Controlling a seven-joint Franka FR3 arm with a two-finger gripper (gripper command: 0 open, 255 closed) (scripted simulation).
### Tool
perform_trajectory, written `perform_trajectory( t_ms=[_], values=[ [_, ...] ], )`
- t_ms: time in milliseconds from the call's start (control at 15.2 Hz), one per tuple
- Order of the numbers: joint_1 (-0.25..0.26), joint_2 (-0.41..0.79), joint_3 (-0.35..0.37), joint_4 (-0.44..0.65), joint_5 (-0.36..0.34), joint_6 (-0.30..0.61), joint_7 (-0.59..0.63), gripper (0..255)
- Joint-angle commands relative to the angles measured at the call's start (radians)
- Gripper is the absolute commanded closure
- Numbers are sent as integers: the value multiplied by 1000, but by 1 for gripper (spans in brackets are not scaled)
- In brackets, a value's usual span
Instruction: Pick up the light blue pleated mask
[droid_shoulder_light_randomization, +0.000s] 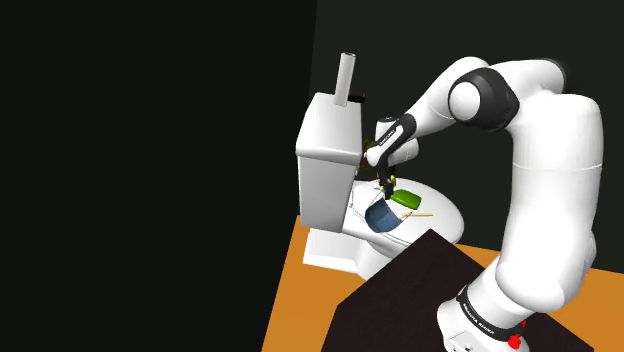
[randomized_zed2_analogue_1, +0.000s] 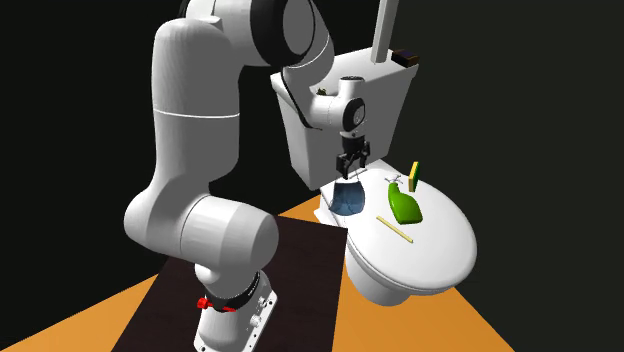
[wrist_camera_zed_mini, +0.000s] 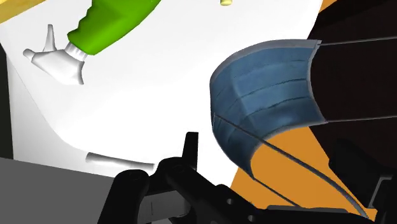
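The blue pleated mask (randomized_zed2_analogue_1: 348, 198) rests curved in a U just under my gripper (randomized_zed2_analogue_1: 352, 168), at the tank-side edge of a white toilet lid (randomized_zed2_analogue_1: 430, 250). Thin ear loops run from the mask up to the fingers, which stand apart and grip no loop. In the shoulder view the mask (droid_shoulder_light_randomization: 382, 216) rests below the gripper (droid_shoulder_light_randomization: 385, 186), over the lid's near rim. The wrist view shows the mask (wrist_camera_zed_mini: 267, 95) at rest, partly over the lid and partly over the orange floor.
A green spray bottle (randomized_zed2_analogue_1: 404, 207), a yellow stick (randomized_zed2_analogue_1: 395, 229) and a small yellow-green sponge (randomized_zed2_analogue_1: 414, 175) lie on the lid. The white tank (droid_shoulder_light_randomization: 325, 150), with a grey tube (droid_shoulder_light_randomization: 346, 78) on top, stands right behind the gripper. The dark stand (droid_shoulder_light_randomization: 420, 290) lies below.
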Motion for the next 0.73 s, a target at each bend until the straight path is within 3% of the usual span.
perform_trajectory(
  t_ms=[0,660],
  values=[
    [-22,87,22,62,1,20,-47,0],
    [-56,195,58,104,4,87,-42,0]
  ],
)
